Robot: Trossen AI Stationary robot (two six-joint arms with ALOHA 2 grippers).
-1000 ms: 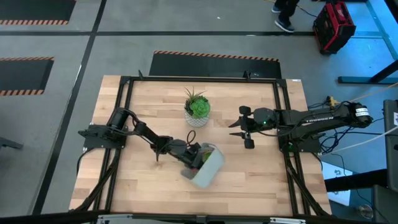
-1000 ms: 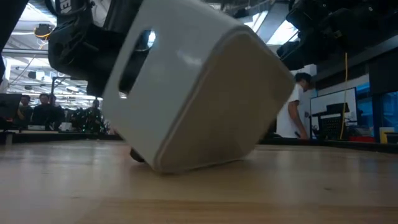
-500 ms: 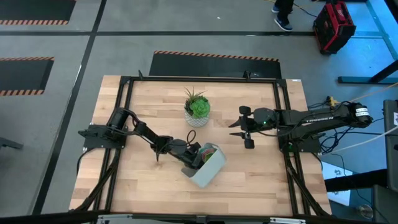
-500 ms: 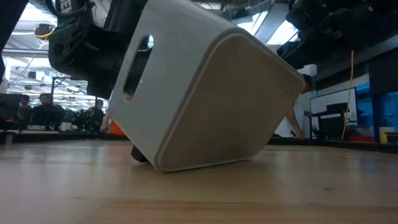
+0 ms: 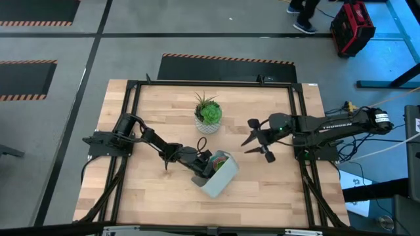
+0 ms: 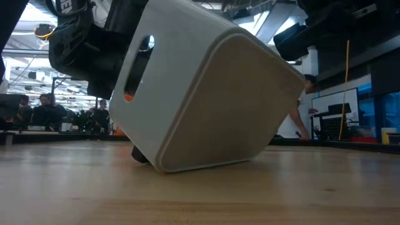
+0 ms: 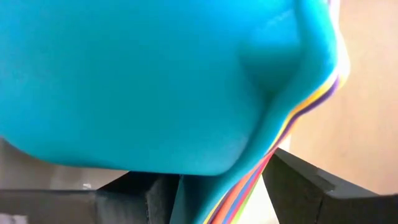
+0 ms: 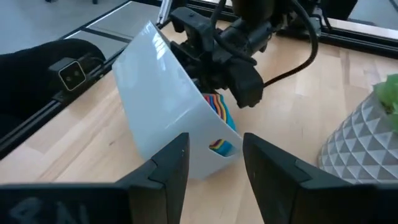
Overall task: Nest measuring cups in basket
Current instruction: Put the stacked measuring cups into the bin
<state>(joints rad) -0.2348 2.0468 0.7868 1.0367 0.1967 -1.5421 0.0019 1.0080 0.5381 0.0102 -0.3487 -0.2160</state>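
High view: left gripper (image 5: 209, 162) clamped on nested measuring cups (image 5: 222, 159) inside tilted basket (image 5: 220, 180); right gripper (image 5: 262, 138) parted, empty.

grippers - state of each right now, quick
Left gripper: closed on the stacked measuring cups inside the tilted basket.
Right gripper: jaws open, holding nothing.

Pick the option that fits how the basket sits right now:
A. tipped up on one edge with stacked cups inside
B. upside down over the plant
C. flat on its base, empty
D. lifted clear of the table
A: the basket leans on one lower edge on the table, and the right wrist view shows the cups stacked inside it, with the left gripper at its rim.
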